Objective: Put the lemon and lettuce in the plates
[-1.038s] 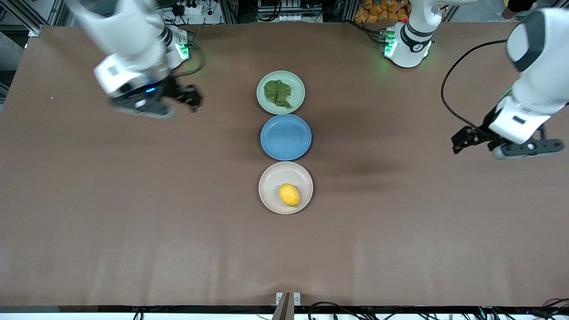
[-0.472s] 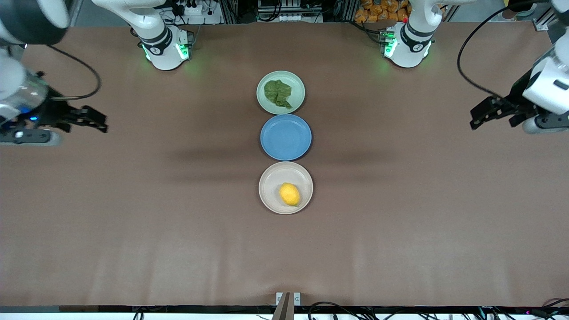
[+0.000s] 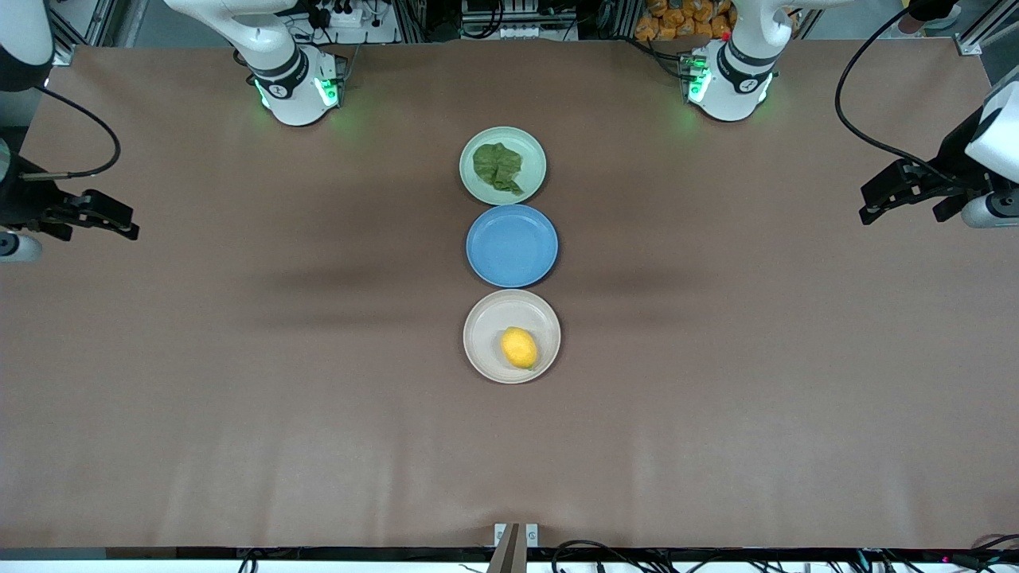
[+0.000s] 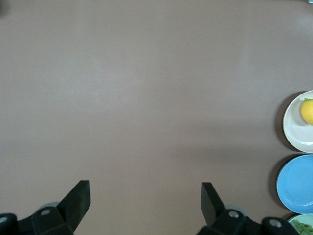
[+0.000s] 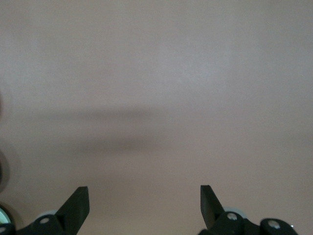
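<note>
The yellow lemon (image 3: 519, 348) lies in the cream white plate (image 3: 486, 318), the plate nearest the front camera. The dark green lettuce (image 3: 497, 167) lies in the pale mint green plate (image 3: 533, 151), the one nearest the robots' bases. My left gripper (image 3: 872, 203) is open and empty over bare table at the left arm's end. My right gripper (image 3: 123, 223) is open and empty over bare table at the right arm's end. The left wrist view shows the lemon (image 4: 307, 111) on the white plate (image 4: 293, 129) and an edge of the green plate (image 4: 299, 223).
An empty blue plate (image 3: 512, 245) sits between the two other plates, also seen in the left wrist view (image 4: 296, 181). The three plates form a line down the table's middle. Brown table surface surrounds them.
The right arm has swung outward away from the plates to its end of the table, and the left arm has risen at its end. Lemon and lettuce have not moved.
</note>
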`<state>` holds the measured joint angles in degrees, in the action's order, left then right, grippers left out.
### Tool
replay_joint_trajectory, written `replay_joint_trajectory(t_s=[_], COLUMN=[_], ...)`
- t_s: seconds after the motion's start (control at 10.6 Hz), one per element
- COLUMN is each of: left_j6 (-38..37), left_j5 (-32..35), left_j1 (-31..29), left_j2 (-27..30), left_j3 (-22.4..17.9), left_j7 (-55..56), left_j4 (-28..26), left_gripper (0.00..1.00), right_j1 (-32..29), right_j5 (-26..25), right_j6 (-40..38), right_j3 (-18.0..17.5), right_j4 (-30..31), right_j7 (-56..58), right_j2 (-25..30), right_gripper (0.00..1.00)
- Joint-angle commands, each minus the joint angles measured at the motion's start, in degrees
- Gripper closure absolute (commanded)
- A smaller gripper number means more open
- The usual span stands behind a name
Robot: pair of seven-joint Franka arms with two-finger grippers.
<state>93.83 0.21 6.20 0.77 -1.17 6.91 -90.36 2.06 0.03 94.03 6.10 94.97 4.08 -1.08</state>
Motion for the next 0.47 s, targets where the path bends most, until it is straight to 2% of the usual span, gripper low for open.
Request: replay_joint_trajectory(t_s=[0.0,0.38], left_j6=[-1.46,-1.46], left_j5=[-0.56,-0.56], left_j1=[-0.57,-0.57], left_j2=[-1.13,-1.21], left_j3=[0.56,0.56], left_j7=[-1.46,-1.46], left_j4=[2.03,1.94], left_gripper=[0.0,0.0], right_j1=[1.18,2.07], right_j5=[1.03,1.29], right_j6=[0.19,-0.51], right_j3=[0.32,0.06], right_j4=[0.21,0.04], right_j7=[1.11,1.11], right_j2=[1.43,4.15], right_gripper=[0.0,0.0])
